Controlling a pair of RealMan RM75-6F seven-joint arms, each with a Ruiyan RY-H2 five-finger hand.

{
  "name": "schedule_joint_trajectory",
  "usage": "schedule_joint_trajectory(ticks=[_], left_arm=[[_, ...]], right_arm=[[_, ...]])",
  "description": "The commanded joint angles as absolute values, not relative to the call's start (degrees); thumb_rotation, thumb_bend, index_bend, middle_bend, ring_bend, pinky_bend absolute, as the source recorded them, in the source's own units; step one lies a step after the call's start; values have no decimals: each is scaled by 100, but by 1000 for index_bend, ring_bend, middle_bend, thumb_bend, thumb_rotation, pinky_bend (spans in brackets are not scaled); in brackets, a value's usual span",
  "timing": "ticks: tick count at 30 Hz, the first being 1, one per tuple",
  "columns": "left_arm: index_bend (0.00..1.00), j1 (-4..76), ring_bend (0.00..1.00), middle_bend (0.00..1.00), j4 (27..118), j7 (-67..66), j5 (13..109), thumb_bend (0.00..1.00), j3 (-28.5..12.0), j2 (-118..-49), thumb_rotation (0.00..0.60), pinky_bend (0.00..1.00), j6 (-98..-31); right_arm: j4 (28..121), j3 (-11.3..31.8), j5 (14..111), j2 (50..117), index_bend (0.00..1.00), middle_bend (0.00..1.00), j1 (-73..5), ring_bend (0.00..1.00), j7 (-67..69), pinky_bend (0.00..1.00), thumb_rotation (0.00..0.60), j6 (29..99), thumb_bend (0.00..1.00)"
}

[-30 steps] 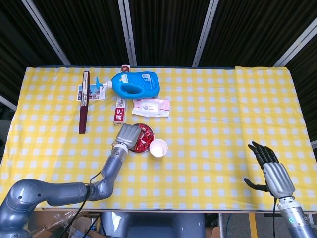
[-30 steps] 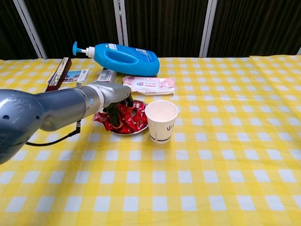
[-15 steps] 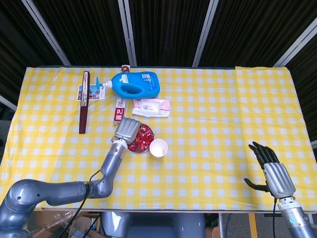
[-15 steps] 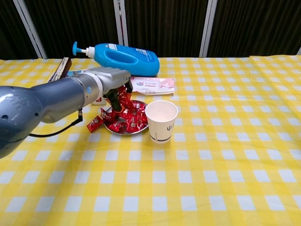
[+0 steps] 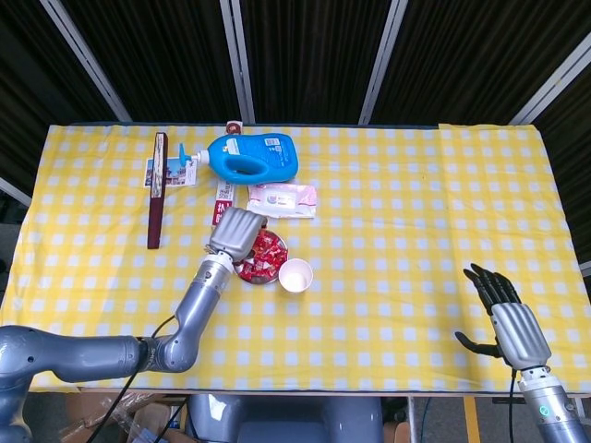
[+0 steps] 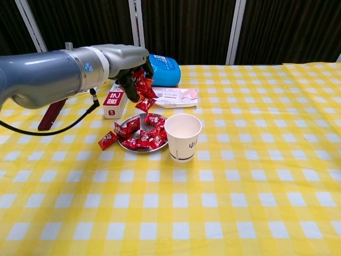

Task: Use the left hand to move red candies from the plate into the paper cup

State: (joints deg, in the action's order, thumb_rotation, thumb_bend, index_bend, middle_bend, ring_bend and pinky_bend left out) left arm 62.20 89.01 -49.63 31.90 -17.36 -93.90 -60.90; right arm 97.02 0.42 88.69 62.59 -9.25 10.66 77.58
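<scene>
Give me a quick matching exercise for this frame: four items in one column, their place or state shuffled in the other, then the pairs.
Items:
1. left hand
2. paper cup
3. right hand
4. stray candy

States:
A. lies on the cloth just off the plate's left rim
B. fingers apart, holding nothing, at the table's near right edge
C. raised above the plate, gripping red candies
D. upright, right of the plate, looks empty

Pairs: 1-C, 2-D, 3-B, 4-A

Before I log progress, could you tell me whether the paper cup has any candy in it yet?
Empty, as far as shown: the paper cup stands upright and its visible interior is plain white, with no red inside.
</scene>
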Motion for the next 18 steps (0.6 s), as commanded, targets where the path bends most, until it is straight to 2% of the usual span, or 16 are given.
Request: schedule_joint_trajectory(ticks=[1,9,18], left_arm=[[595,6332,837,671,9184,-5052,3192,459,-1823,-9271,600,906,-6168],[596,6683,837,673,9401,-5362,3075,459,-1818,-9363,600,906,-6204],[600,7102,837,684,9278,-5941,2727,459,-1578,-9577,600,906,-6142]], right_arm=[[9703,44,8867,6259,0,0,-923,0,1061,0,600,7762,277],[9700,49,8866,6257,0,0,-924,0,1081,0,600,7764,277],[9679,60,8906,6268,0,0,-911,0,1103,0,600,7828,277]])
